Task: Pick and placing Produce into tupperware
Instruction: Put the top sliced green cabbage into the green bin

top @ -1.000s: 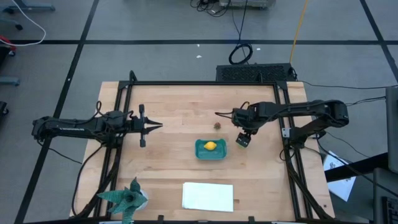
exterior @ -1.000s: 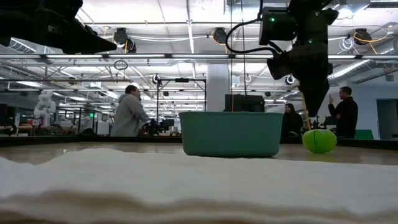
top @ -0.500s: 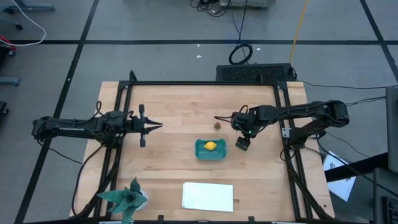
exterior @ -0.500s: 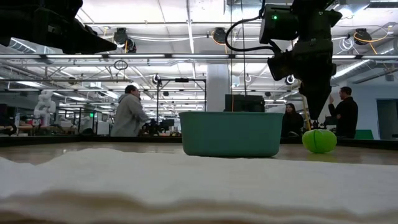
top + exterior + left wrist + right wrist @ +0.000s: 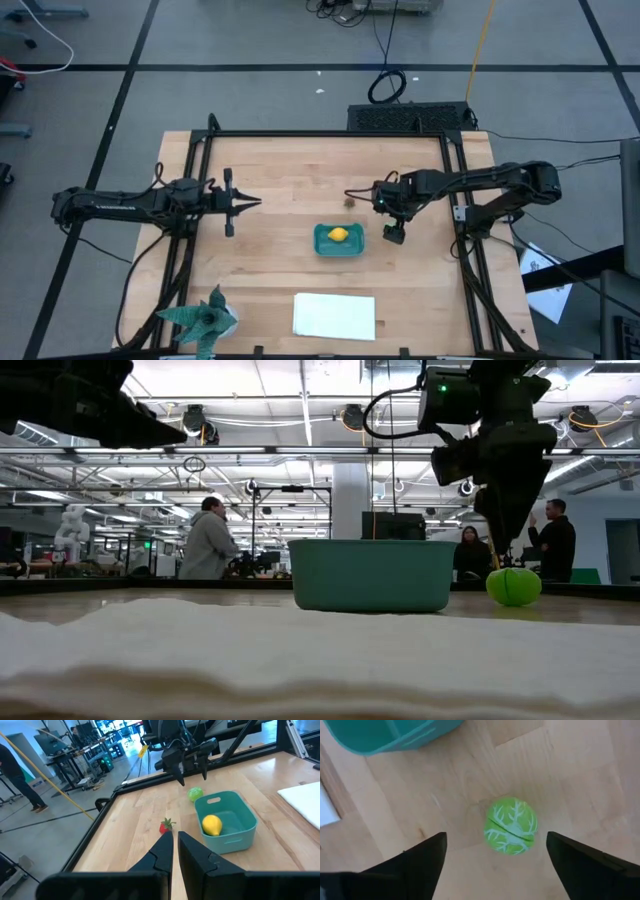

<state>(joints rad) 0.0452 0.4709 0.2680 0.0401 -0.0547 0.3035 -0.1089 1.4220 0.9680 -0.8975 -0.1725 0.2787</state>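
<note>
The right claw [image 5: 492, 862] hangs over the green cabbage-like ball [image 5: 510, 826] with its fingers [image 5: 415, 865] spread wide, one on either side of the ball and not touching it. The ball rests on the wooden counter [image 5: 280, 170], just beside the teal tub [image 5: 339, 239] on the right arm's side. In the low view the ball [image 5: 514, 586] sits on the counter to the side of the tub [image 5: 371, 574], with the right claw [image 5: 507, 520] pointing down above it. From above, the claw [image 5: 396, 236] covers the ball.

Inside the tub lies the yellow lemon [image 5: 339, 235] — the left wrist view shows it [image 5: 212, 825] on the tub's floor. The small red piece with a green leafy top [image 5: 166, 826] stands on the bare counter, near the tub [image 5: 225, 822] but apart from it; in the high view it is a dark speck [image 5: 350, 200] beyond the tub's far edge.

The left claw [image 5: 250, 202] waits above the left part of the counter, well away from the tub, its fingers [image 5: 162, 855] held narrow with only a slim gap between them.

A flat white sheet [image 5: 334, 315] lies on the near side of the counter, and a green spiky paper figure [image 5: 203, 318] stands at the near left corner. People [image 5: 208, 540] stand in the room behind the counter.
</note>
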